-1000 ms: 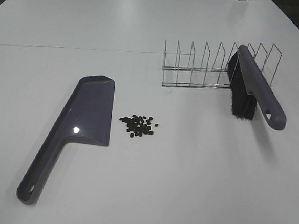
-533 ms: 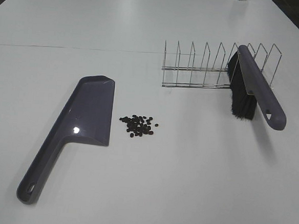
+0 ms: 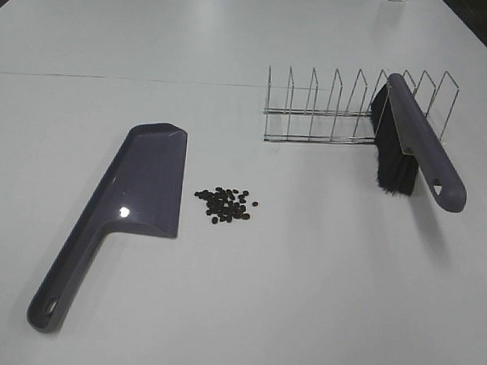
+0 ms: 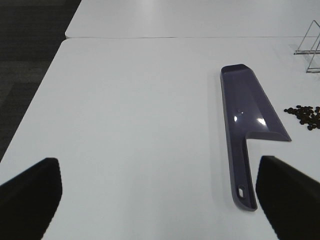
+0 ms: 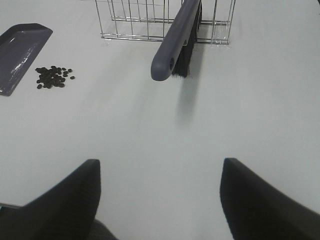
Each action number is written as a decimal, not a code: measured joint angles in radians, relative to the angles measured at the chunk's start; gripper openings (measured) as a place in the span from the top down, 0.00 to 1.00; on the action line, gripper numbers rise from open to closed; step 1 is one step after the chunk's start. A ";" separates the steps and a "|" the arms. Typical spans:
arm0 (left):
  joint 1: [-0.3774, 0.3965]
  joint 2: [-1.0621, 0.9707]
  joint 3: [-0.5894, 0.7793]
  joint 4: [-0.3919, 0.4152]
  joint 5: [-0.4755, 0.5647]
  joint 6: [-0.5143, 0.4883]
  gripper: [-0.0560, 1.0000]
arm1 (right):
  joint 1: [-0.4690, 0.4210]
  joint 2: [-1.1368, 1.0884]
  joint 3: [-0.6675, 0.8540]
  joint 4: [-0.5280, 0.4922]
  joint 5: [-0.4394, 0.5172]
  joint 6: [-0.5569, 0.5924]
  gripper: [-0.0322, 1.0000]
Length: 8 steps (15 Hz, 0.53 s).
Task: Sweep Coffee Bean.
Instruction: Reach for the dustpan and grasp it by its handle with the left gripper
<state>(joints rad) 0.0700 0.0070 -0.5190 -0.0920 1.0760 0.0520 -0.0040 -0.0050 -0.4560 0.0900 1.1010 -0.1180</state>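
Staging for the sweep: both grippers empty, nothing grasped yet.
The coffee beans (image 3: 225,205) lie on the worktop (image 3: 302,303) just beside the dustpan (image 3: 147,184) lip, on its brush (image 3: 413,144) side. The left gripper (image 4: 160,200), fingers wide, is nearer the dustpan, whose handle points back toward it; the right gripper (image 5: 160,200), fingers part open, faces the handle of the brush leaning in the wire rack (image 3: 309,139).
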 joint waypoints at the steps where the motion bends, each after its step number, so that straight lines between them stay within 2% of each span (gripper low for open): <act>1: 0.000 0.031 -0.006 0.000 0.013 -0.001 0.02 | 0.000 0.000 0.000 0.000 0.000 0.000 0.39; 4: 0.000 0.268 -0.074 0.017 0.128 -0.011 0.02 | 0.000 0.000 0.000 0.000 0.000 0.000 0.39; 8: 0.000 0.652 -0.200 0.028 0.149 -0.069 0.02 | 0.000 0.000 0.000 0.000 0.000 0.000 0.39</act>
<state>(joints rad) 0.0700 0.6590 -0.7190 -0.0640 1.2250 -0.0170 -0.0040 -0.0050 -0.4560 0.0900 1.1010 -0.1180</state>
